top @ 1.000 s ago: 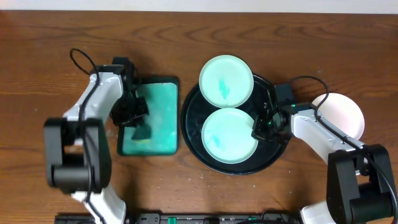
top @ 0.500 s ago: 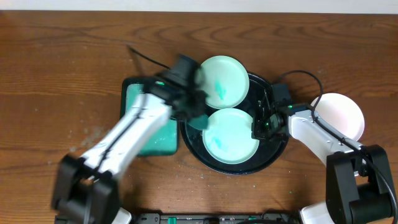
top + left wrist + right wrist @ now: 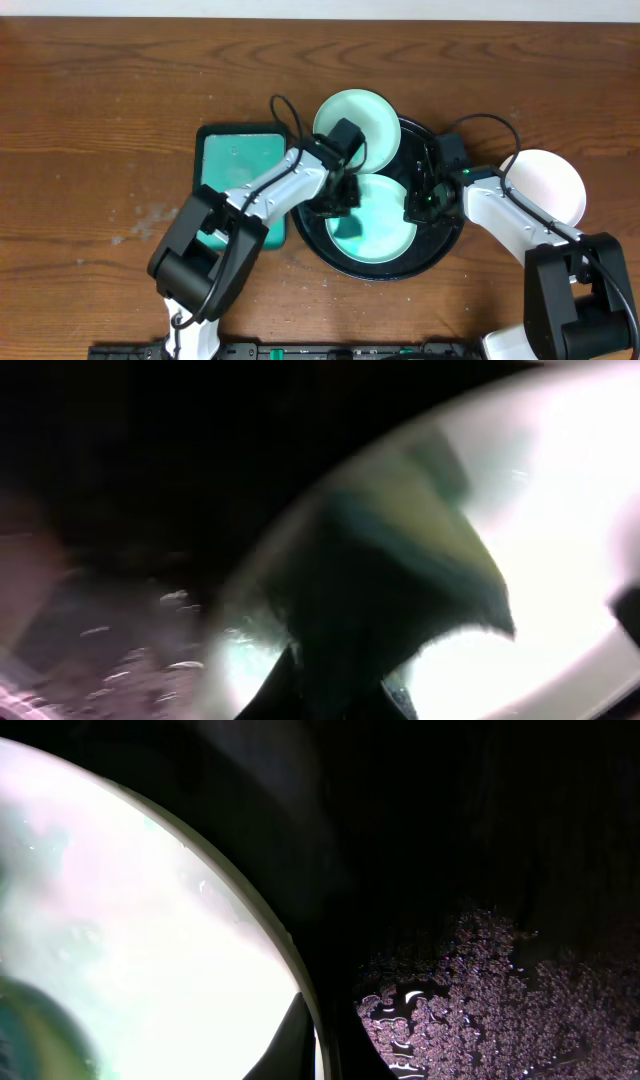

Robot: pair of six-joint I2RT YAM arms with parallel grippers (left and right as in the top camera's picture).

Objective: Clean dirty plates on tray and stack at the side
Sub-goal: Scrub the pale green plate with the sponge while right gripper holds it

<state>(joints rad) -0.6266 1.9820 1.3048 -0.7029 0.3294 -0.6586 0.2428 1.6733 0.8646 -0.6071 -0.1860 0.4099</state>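
Left jaws brought sponge [image 3: 400, 590] onto near plate [image 3: 385, 222].

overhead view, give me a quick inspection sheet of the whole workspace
surface: wooden table, pale scuffs at left
job's things: black tray with foam; front plate in it, teal-smeared; rear plate overlapping the tray's far rim; white plate on the table at right
also for the job: teal rectangular dish left of the tray
grippers: left gripper seems shut on a dark sponge on the front plate; right gripper clamps that plate's right rim
cables: black cable loop at each wrist
surroundings: nothing seen
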